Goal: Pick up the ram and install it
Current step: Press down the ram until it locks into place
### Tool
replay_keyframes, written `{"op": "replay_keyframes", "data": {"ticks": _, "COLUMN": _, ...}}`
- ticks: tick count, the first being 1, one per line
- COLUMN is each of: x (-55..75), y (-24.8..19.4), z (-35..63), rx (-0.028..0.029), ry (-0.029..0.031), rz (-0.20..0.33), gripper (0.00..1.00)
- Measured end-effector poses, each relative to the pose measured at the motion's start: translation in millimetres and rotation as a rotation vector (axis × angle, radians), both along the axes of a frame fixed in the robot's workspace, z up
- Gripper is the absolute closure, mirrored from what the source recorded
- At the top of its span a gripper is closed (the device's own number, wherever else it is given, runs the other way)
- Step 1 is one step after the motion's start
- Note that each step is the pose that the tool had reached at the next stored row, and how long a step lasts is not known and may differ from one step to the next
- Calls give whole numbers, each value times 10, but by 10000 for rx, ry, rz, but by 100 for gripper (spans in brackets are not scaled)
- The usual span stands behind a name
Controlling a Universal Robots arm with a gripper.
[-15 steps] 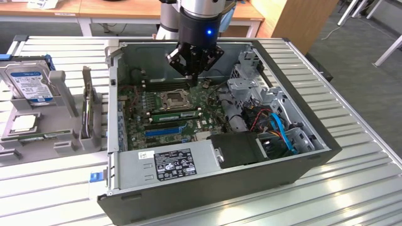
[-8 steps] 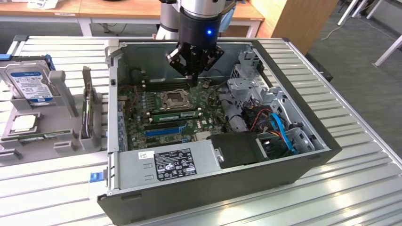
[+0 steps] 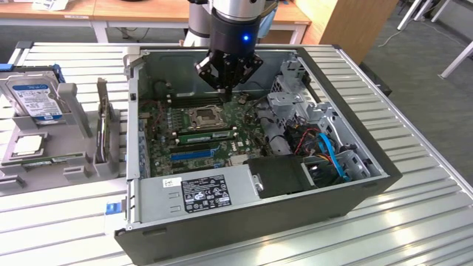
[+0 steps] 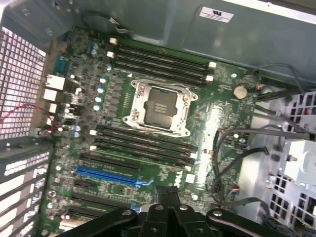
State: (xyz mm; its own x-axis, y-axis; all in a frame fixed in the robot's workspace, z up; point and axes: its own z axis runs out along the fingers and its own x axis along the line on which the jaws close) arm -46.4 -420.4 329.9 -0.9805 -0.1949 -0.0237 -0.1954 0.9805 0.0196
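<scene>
While lying side-down on the counter (image 3: 414,221), case (image 3: 258,233): lid off, insides turned upward, likely so as to be reached from above.
Power box (image 3: 199,191): nearest wall of the case, white label up.
Tray (image 3: 74,172): beside the case on the exterior view's left, parts slotted apart, probably to present each one for a clean grab.
Ram (image 3: 52,160): judged to be the thin green strip lying flat in that tray, outside the case, well apart from the end effector; too small to be certain.
Main board (image 4: 217,128): flat on the case floor, processor socket (image 4: 158,106) at centre.
Memory slots (image 4: 143,145): long black rows on either side of the socket; filled or bare, hard to say.
End effector (image 3: 225,94): hanging inside the case over the far slots, clenched tight, nothing seen between the tips.
</scene>
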Motion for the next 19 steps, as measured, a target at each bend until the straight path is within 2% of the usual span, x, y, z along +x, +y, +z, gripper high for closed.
{"op": "replay_keyframes", "data": {"ticks": 2, "x": 1, "y": 0, "z": 1, "rx": -2, "ry": 238, "rz": -51, "gripper": 90}}
{"op": "replay_keyframes", "data": {"ticks": 3, "x": 1, "y": -1, "z": 1, "rx": -1, "ry": 335, "rz": -85, "gripper": 90}}
{"op": "replay_keyframes", "data": {"ticks": 4, "x": 1, "y": -1, "z": 1, "rx": -1, "ry": 406, "rz": -116, "gripper": 90}}
{"op": "replay_keyframes", "data": {"ticks": 5, "x": 0, "y": -1, "z": 2, "rx": -3, "ry": 437, "rz": -119, "gripper": 90}}
{"op": "replay_keyframes", "data": {"ticks": 10, "x": 0, "y": -1, "z": 0, "rx": 1, "ry": 438, "rz": -211, "gripper": 90}}
{"op": "replay_keyframes", "data": {"ticks": 19, "x": 1, "y": -1, "z": -4, "rx": 35, "ry": 436, "rz": -1760, "gripper": 90}}
